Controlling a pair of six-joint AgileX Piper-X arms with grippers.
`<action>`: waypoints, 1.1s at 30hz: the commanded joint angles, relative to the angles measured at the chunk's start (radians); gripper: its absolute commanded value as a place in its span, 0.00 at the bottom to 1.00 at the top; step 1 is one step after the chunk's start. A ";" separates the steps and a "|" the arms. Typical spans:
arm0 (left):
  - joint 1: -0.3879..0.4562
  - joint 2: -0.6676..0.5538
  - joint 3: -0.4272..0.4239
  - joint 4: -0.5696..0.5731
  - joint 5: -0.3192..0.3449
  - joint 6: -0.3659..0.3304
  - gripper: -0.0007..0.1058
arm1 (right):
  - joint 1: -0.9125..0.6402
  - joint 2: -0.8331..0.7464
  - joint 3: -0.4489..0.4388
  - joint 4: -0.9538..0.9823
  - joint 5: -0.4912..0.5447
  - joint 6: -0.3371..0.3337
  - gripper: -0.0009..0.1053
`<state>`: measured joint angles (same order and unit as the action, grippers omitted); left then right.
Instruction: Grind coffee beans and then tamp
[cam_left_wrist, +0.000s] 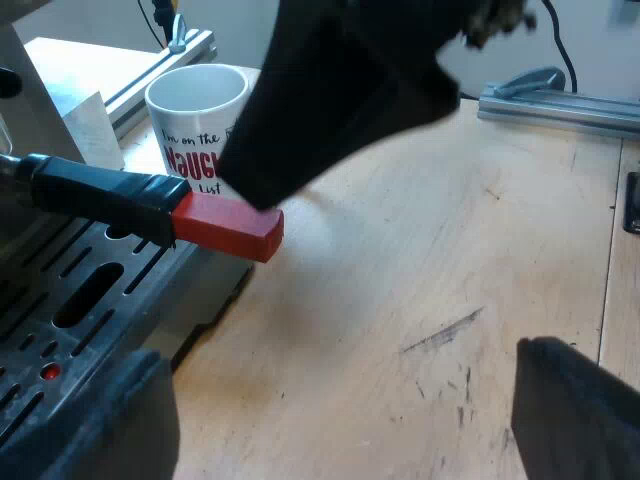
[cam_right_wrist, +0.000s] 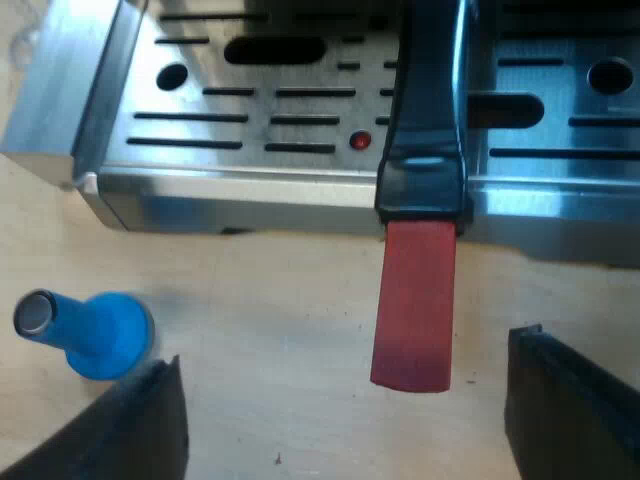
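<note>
The holder's dark handle (cam_right_wrist: 425, 110) juts out of the espresso machine over the drip tray (cam_right_wrist: 250, 120), and its red end (cam_right_wrist: 413, 305) hangs past the tray's edge above the wooden table. My right gripper (cam_right_wrist: 345, 420) is open just short of that red end, one finger on each side and touching nothing. A blue tamper (cam_right_wrist: 90, 330) stands upright on the table near the tray's corner. My left gripper (cam_left_wrist: 335, 430) is open over bare table beside the drip tray (cam_left_wrist: 70, 290). The right arm's black body (cam_left_wrist: 340, 90) hovers above the red end (cam_left_wrist: 225, 225).
A white mug (cam_left_wrist: 195, 110) with printed lettering stands on the table just behind the handle, close to the machine. Aluminium rails (cam_left_wrist: 560, 105) run along the far side of the table. A red dot (cam_right_wrist: 359, 141) shows on the drip tray.
</note>
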<state>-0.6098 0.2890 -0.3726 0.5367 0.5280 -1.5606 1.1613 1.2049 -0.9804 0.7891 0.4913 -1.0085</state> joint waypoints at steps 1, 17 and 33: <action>-0.004 -0.005 -0.005 0.003 0.004 -0.010 0.67 | -0.015 0.010 -0.011 0.008 -0.007 -0.013 0.64; -0.004 -0.005 -0.005 0.003 0.004 -0.010 0.67 | -0.101 0.129 -0.004 -0.047 -0.067 -0.073 0.64; -0.004 -0.005 -0.005 0.003 0.004 -0.005 0.67 | -0.170 0.238 0.004 -0.162 -0.094 -0.080 0.64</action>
<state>-0.6098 0.2890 -0.3726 0.5432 0.5280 -1.5606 0.9934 1.4418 -0.9818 0.6341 0.4088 -1.0760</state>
